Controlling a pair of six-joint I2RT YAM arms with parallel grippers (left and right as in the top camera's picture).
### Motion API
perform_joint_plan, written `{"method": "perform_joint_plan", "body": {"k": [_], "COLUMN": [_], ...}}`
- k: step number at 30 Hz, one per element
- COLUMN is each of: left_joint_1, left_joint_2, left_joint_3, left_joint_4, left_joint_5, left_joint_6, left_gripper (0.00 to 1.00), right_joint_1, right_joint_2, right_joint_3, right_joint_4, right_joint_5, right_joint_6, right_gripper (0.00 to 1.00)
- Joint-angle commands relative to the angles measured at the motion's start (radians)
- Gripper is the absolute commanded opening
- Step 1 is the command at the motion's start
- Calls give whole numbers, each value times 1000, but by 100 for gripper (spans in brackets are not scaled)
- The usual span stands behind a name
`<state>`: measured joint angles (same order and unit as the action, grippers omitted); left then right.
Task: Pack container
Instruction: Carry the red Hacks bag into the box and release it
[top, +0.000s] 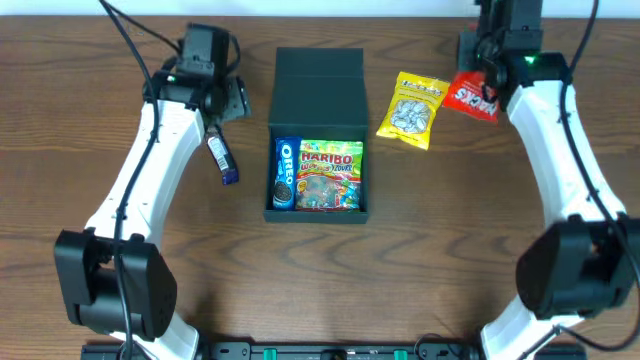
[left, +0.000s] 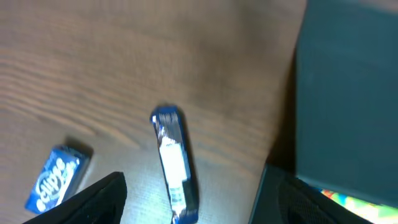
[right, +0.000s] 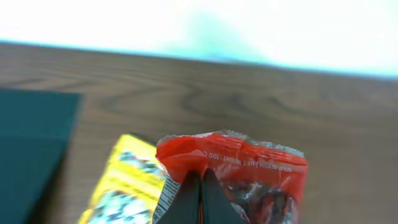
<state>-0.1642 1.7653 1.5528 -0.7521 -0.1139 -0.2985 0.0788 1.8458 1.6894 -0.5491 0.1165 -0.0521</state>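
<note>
The dark teal container (top: 318, 95) lies open at the table's middle, its flap lid folded back; it also shows in the left wrist view (left: 348, 93) and the right wrist view (right: 31, 143). Inside lie an Oreo pack (top: 284, 174) and a Haribo bag (top: 330, 176). My left gripper (top: 222, 112) is open above a blue snack bar (top: 224, 158), which lies on the table between its fingers (left: 193, 214) in the left wrist view (left: 171, 155). My right gripper (top: 487, 75) is shut on a red snack packet (top: 470, 95), pinched at its edge (right: 200, 186), the packet (right: 249, 168) held off the table.
A yellow seed packet (top: 410, 108) lies right of the container, also in the right wrist view (right: 124, 180). A blue Eclipse gum pack (left: 56, 177) lies left of the snack bar. Both arms reach in from the near edge.
</note>
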Motion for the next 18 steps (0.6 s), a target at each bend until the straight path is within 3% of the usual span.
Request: {"method": "perform_joint_plan", "body": {"k": [1,11,14,18], "left_joint_1": [26,252,296,323], "left_joint_2": [-41,-187,-210,-217], "left_joint_3": [72,137,137,137], "left_joint_4": [-3,1,1,2], "left_joint_5": [-32,-16,-6,3], "left_joint_6": [42,41,41,41], "left_gripper": [80,81,81,81], "right_joint_1": [71,336,385,434], "right_joint_2": [-27,-24,-12,11], "right_joint_3": [16,16,16,16], "right_joint_4": [-9,-48,-81,-141], "right_joint_5": [-135,-249,-315,-346], "right_joint_6": [-106,-429,-591,-686], "right_gripper": [1,1,1,1]}}
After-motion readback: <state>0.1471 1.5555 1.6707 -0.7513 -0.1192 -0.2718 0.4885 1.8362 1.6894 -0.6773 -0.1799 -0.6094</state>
